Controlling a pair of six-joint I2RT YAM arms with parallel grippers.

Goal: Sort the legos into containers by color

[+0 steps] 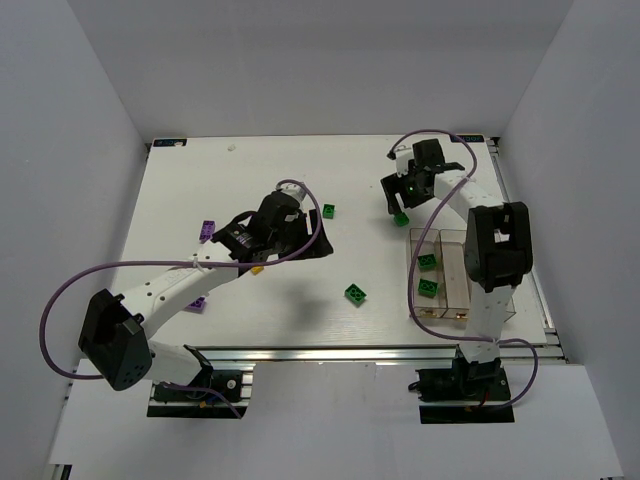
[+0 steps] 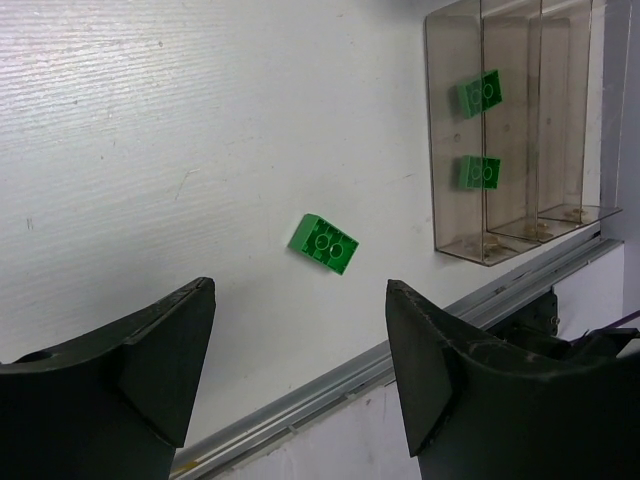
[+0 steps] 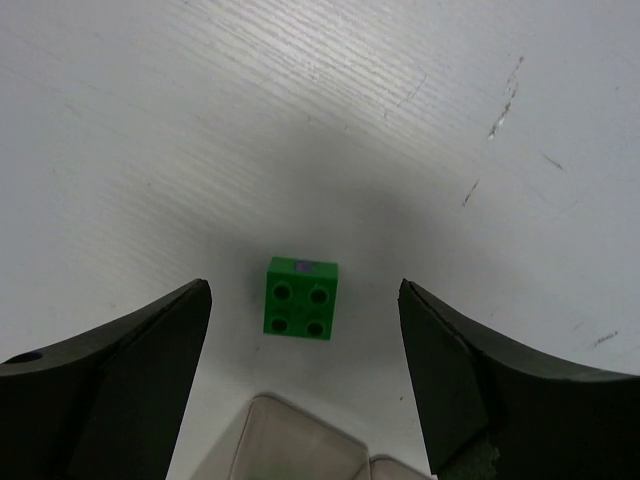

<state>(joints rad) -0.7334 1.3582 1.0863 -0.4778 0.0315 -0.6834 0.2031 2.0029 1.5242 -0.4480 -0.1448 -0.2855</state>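
The right pincer (image 3: 302,285) is positioned open and empty above a small green studded plastic brick (image 3: 301,298). This brick is located on the white bench (image 3: 150,100), just beyond the clear three-compartment plastic container (image 1: 452,272) near the right edge. The left pincer (image 2: 300,290) is likewise open and empty over the bench's left half.

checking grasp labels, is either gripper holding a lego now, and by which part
Nothing is held. The left gripper is open and empty. The right gripper is open around a green lego lying on the table, touching it nowhere.
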